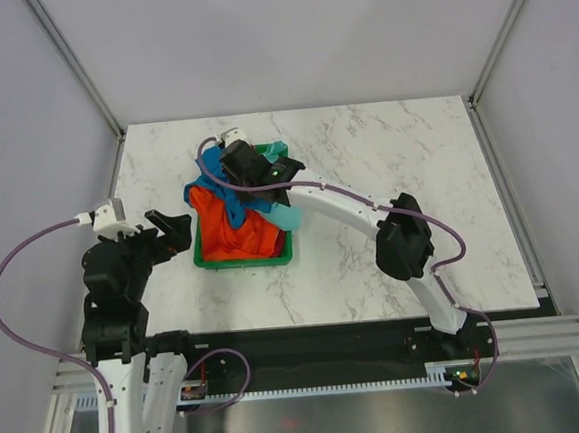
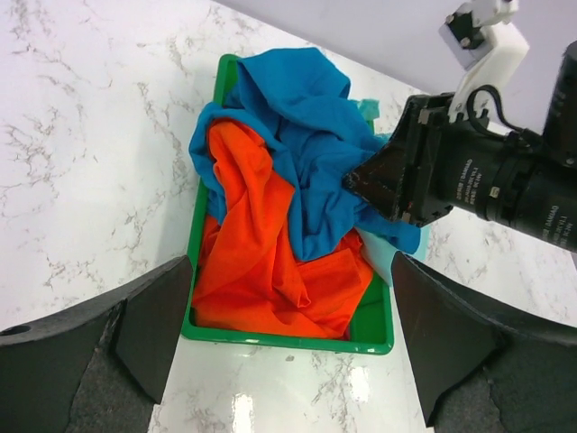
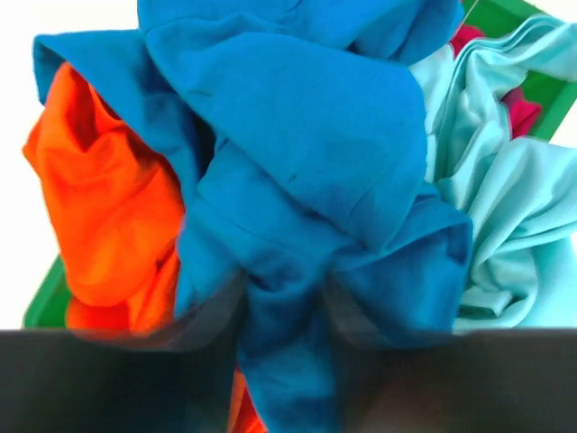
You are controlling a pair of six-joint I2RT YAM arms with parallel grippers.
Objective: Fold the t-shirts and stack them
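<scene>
A green basket (image 1: 243, 263) left of the middle of the table holds a heap of t-shirts. A bright blue t-shirt (image 3: 297, 135) lies on top, over an orange-red one (image 3: 99, 207). A mint-green one (image 3: 505, 207) hangs at the basket's right side, and a bit of magenta (image 3: 523, 113) shows beneath it. My right gripper (image 3: 284, 316) is down in the heap, its blurred fingers pinching a bunched fold of the blue t-shirt. My left gripper (image 2: 288, 361) hovers wide open just outside the basket's left rim (image 2: 288, 340), holding nothing.
White marble table top (image 1: 416, 166) spreads around the basket, with grey walls on three sides. The right arm (image 1: 349, 207) reaches diagonally across the table from the near right. The left arm's base stands at the near left.
</scene>
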